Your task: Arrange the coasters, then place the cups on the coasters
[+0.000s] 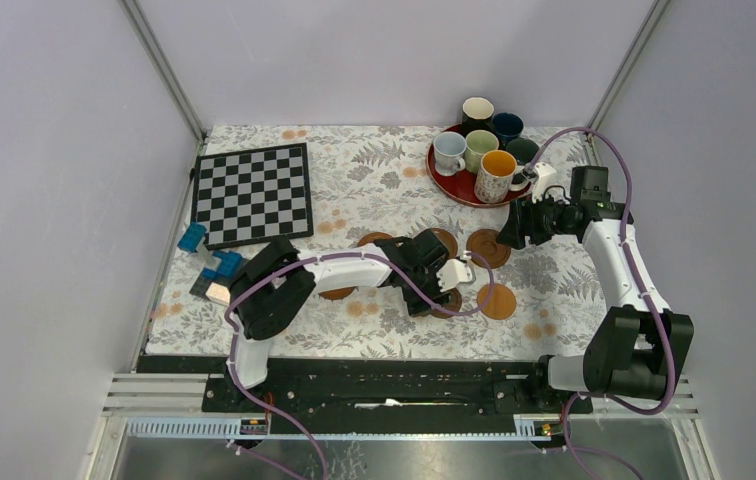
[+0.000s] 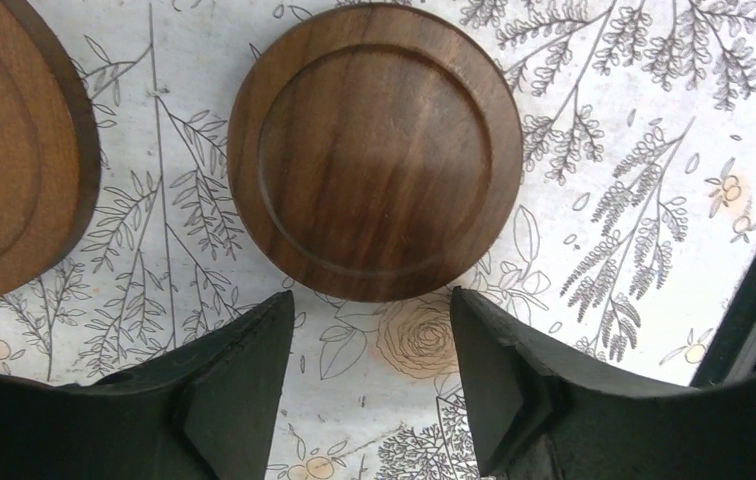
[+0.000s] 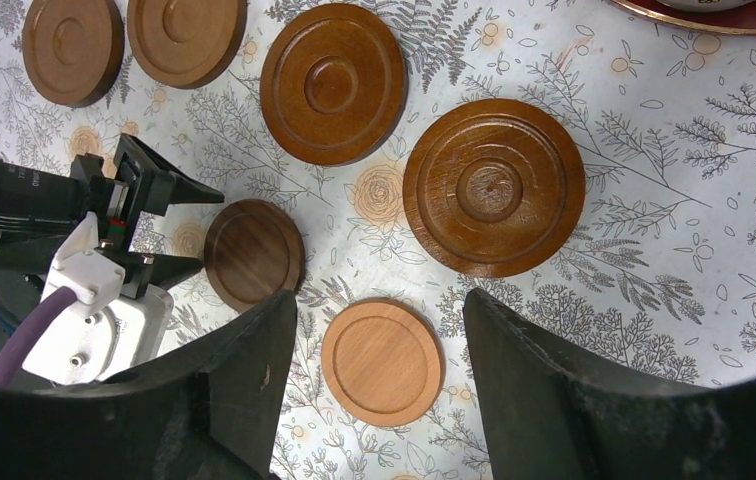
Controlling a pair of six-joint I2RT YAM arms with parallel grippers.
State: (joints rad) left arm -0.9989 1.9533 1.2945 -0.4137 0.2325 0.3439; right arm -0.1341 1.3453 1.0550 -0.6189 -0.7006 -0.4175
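left gripper [image 2: 372,300]: jaws apart, nothing between them. dark walnut round wooden coaster [image 2: 374,150] lies flat on the floral tablecloth [image 2: 634,200] just beyond the tips, apart from them.

right gripper [image 3: 379,295]: also spread and empty, hovering above a pale round wooden coaster [image 3: 382,362]. four more brown discs lie loosely scattered nearby.

judgement: arranging stage. pinch each disc low across its rim and set it down flat. leave gaps wide enough for mug handles.

containers: round red tray [image 1: 441,180] at the far right holds all six ceramic mugs, upright and bunched together, the orange-inside white mug [image 1: 496,175] nearest. every coaster is bare.
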